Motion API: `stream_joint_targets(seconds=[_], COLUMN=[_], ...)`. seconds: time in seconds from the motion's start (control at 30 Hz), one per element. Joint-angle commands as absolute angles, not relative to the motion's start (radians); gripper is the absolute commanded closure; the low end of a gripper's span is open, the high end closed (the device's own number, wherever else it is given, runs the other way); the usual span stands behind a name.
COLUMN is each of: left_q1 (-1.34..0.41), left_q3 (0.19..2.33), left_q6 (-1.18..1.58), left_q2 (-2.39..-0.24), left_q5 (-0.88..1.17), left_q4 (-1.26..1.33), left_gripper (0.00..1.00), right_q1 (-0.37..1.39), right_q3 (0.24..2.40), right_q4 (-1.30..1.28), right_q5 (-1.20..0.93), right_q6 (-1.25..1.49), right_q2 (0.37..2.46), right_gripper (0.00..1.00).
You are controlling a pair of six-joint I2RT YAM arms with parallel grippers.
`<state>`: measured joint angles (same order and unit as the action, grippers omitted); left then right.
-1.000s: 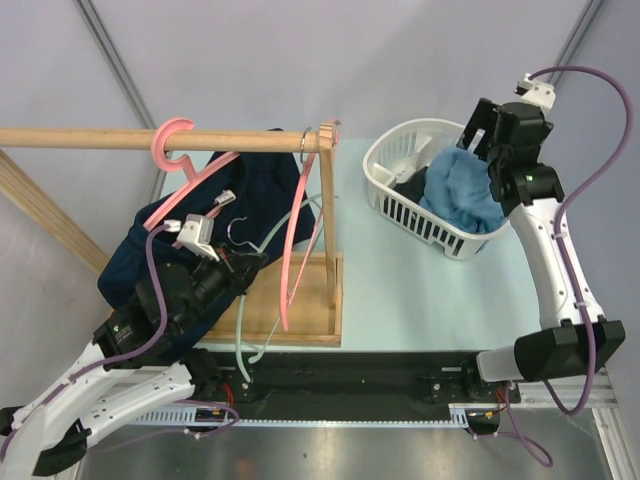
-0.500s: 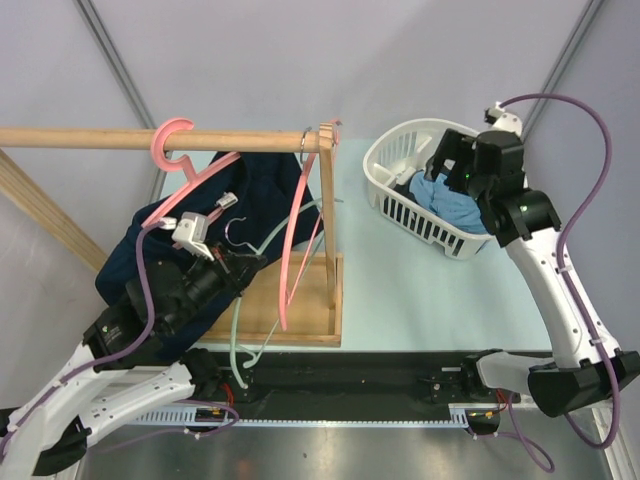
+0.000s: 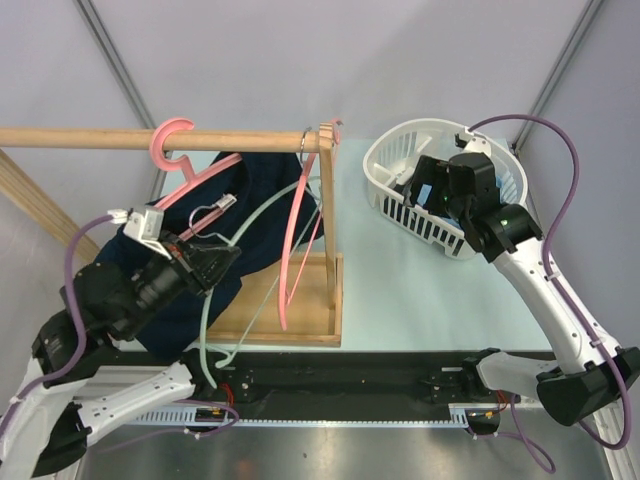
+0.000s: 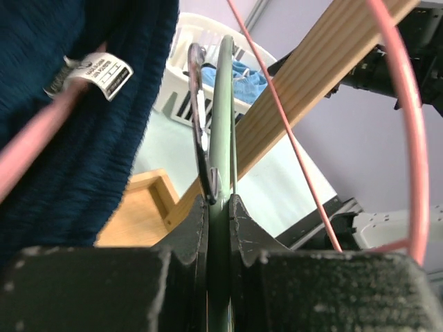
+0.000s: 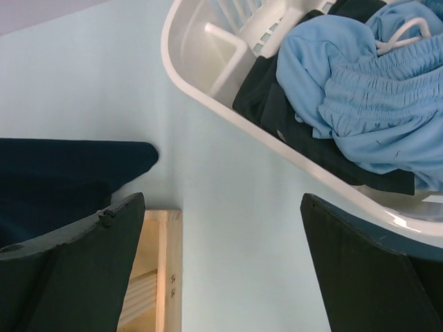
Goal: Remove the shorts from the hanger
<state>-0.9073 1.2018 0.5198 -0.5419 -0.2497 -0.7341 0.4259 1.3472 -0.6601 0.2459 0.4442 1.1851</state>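
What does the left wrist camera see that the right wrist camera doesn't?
Only the left wrist view: the left gripper shut on the green hanger, a pink hanger, and the white tag on the navy shorts. Only the right wrist view: the open right gripper, and dark shorts lying under the light blue shorts. Both: the white basket with light blue shorts in it, the navy shorts and the wooden stand.

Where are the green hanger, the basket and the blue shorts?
green hanger (image 4: 223, 117), left wrist view, its bar
basket (image 3: 420, 225), top view, slatted near wall
blue shorts (image 5: 367, 104), right wrist view, gathered waistband
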Motion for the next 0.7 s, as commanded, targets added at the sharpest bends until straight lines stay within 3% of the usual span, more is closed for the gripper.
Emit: stream_joint_targets(seconds=[0.0, 0.3, 0.43, 0.67], left_q1=[-0.908, -0.908, -0.908, -0.908], left_q3=[1.401, 1.879, 1.957, 1.983], left_q6=[0.361, 0.063, 0.011, 0.017], left_q2=[-0.612, -0.897, -0.988, -1.054], left_q5=[-0.251, -0.388, -0.428, -0.328], left_q4=[-0.758, -0.988, -1.008, -0.902], left_gripper=[1.00, 1.00, 1.00, 1.00], right_q1=[0.431, 0.431, 0.430, 0.430], right_q3=[1.333, 1.310, 1.304, 1.293], right_q4=[-0.630, -0.646, -0.646, -0.653], right_q5=[0.261, 0.278, 0.272, 0.262], right_q6=[0.462, 0.456, 0.456, 0.459], right_q2=[1.152, 1.120, 1.109, 1.104], right_gripper=[0.00, 0.00, 0.00, 0.00])
